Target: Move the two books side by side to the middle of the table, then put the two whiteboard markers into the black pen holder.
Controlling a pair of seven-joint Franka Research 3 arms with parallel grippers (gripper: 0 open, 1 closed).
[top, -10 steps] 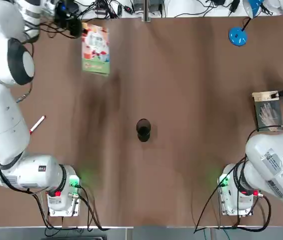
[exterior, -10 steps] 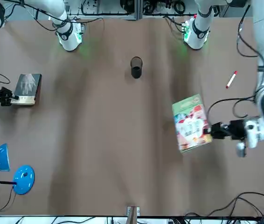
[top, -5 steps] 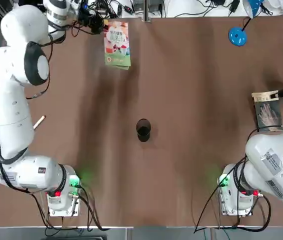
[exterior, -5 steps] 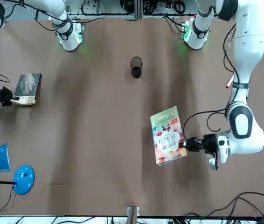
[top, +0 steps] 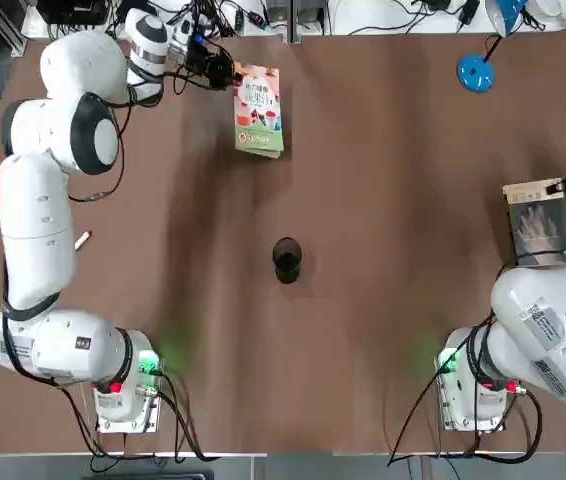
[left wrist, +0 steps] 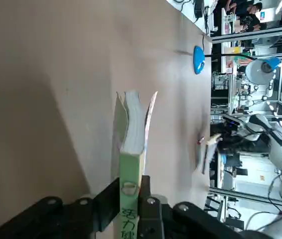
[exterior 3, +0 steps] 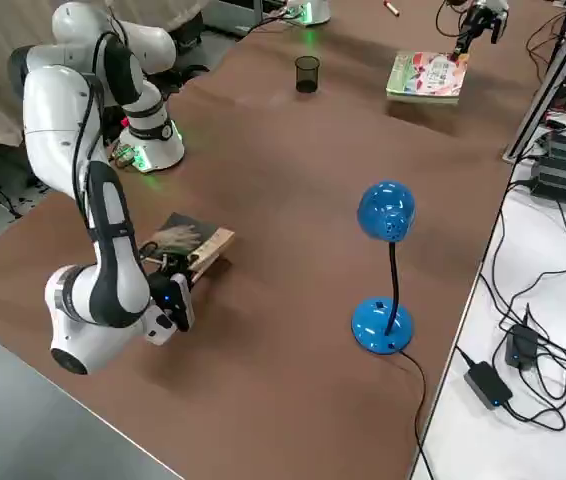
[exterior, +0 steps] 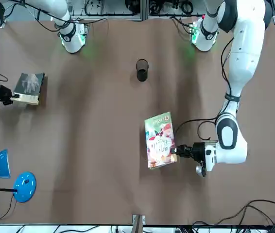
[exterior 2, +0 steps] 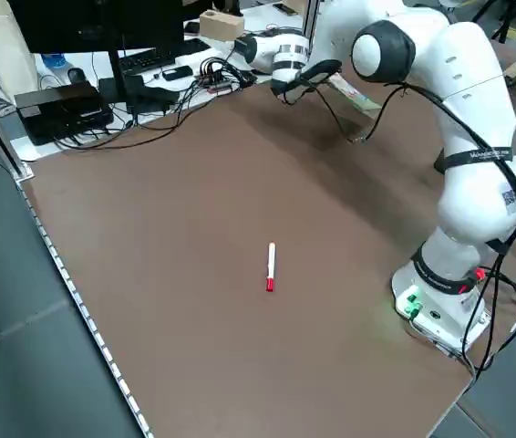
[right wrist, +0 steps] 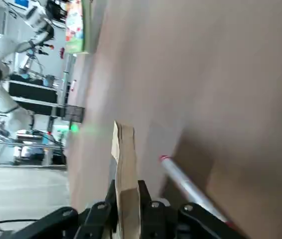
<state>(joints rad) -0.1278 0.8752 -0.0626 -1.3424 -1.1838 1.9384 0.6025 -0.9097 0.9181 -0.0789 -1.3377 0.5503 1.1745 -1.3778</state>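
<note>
My left gripper [top: 220,72] is shut on the long edge of the pale book [top: 259,110] with red and green pictures, holding it above the far part of the table [top: 383,200]. Its fingers [left wrist: 148,201] clamp the green spine. At the table's right edge, my right gripper [exterior: 5,93] is shut on the end of the dark grey-green book [top: 535,222]. The black pen holder [top: 286,260] stands upright mid-table. One red-capped whiteboard marker [exterior 2: 271,266] lies at the left side. The second marker [right wrist: 191,189] lies next to the dark book in the right wrist view.
A blue lamp [exterior 3: 386,215] with a round base [top: 475,72] stands at the far right corner. Cables and black boxes [exterior 2: 62,105] lie past the far edge. Both arm bases [top: 123,395] sit at the near edge.
My left gripper has carried the pale book rightward along the far side, toward the middle. The right gripper's jaws have come shut on the dark book, which has barely shifted.
</note>
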